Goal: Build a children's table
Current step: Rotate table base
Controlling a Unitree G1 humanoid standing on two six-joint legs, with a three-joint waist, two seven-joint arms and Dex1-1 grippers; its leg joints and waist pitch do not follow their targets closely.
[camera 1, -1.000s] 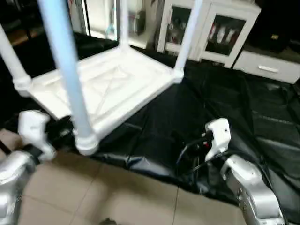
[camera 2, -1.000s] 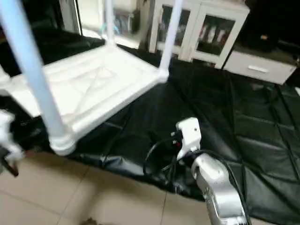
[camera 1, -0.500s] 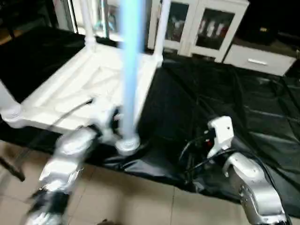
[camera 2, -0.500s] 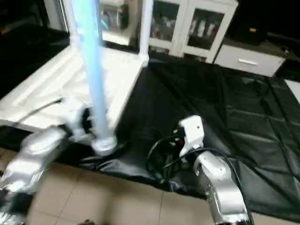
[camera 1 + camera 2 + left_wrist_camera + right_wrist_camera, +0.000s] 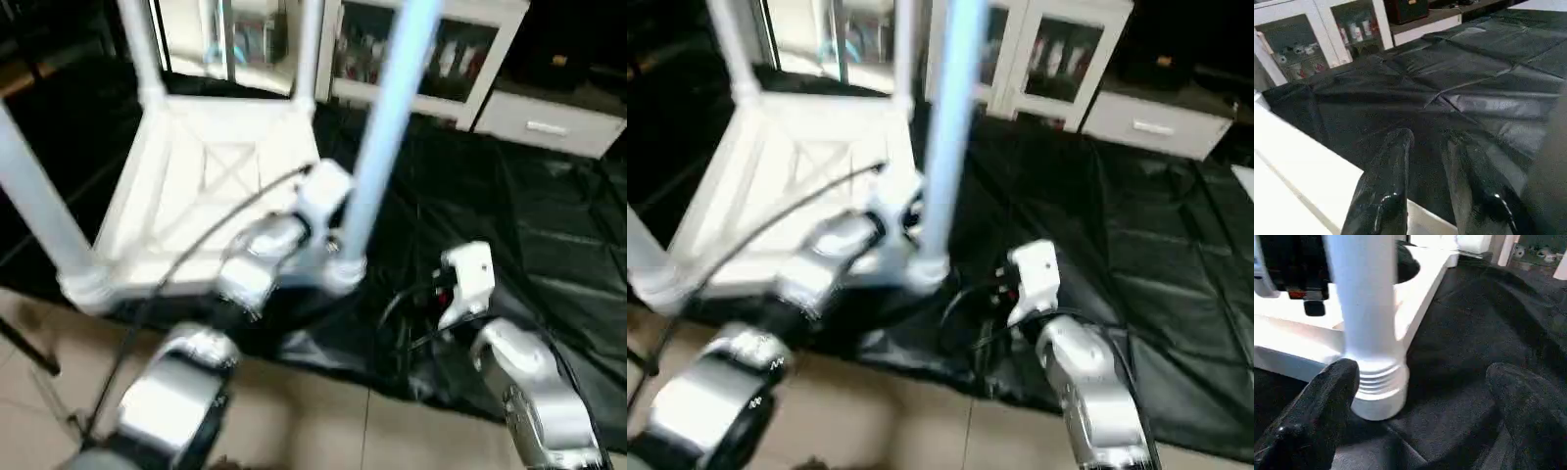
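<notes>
The children's table (image 5: 196, 186) lies upside down on a black mat, its X-ribbed underside facing up. Several white legs stand in its corner sockets, the nearest one (image 5: 384, 127) rising from the near right corner socket (image 5: 343, 274). My left arm (image 5: 255, 269) reaches to that corner. In the left wrist view my left gripper (image 5: 1427, 144) stands slightly open over the white rim (image 5: 1312, 171) of the top. My right gripper (image 5: 1422, 396) hangs wide open just right of the same corner, with the leg's ribbed base (image 5: 1376, 382) beside one finger (image 5: 1317, 421).
The black mat (image 5: 519, 196) spreads to the right and back. White cabinets with glass doors (image 5: 431, 49) stand behind it. Beige floor tiles (image 5: 323, 421) lie in front. Loose black cables (image 5: 402, 313) hang by my right wrist.
The table has swung round on the mat; its near corner with the leg moved right toward my right gripper, and my left gripper went with it. The right arm stayed put.
</notes>
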